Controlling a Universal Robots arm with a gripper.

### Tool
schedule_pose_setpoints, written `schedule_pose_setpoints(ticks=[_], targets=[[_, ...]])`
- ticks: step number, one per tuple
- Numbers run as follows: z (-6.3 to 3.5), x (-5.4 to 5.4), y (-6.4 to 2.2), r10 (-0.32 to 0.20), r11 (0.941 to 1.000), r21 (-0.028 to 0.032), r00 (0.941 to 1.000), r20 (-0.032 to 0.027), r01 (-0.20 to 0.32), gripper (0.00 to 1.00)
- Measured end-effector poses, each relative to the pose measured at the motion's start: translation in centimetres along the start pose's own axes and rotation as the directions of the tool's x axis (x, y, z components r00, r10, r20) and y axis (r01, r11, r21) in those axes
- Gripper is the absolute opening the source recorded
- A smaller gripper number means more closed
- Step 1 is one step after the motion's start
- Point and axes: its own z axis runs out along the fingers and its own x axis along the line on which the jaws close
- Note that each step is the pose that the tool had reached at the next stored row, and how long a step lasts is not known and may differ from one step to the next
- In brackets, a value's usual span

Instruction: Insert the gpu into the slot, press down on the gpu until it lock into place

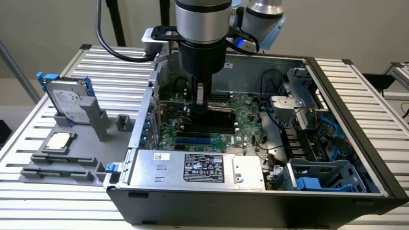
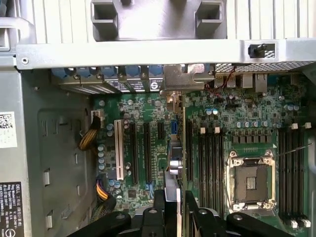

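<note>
My gripper reaches down into the open computer case and is shut on the gpu. The gpu is a flat black card held on edge over the green motherboard. In the wrist view the black fingers clamp the card's thin edge, and its silver bracket points toward the case's rear wall. The bright-blue slot lies on the board just on the near side of the card in the exterior view. A short blue piece of the slot shows beside the card. Whether the card touches the slot, I cannot tell.
Black memory slots and the silver processor socket lie beside the card. The grey power supply fills the case's near side, with the drive cage at the exterior view's right. A hard drive with blue rails stands outside on the table.
</note>
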Motion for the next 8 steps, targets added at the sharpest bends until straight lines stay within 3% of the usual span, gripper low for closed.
schedule_pose_setpoints(ticks=[8], targets=[[1.47,-0.1,0.14,0.0,1.0,0.0,1.0,0.0001,0.0,0.27]])
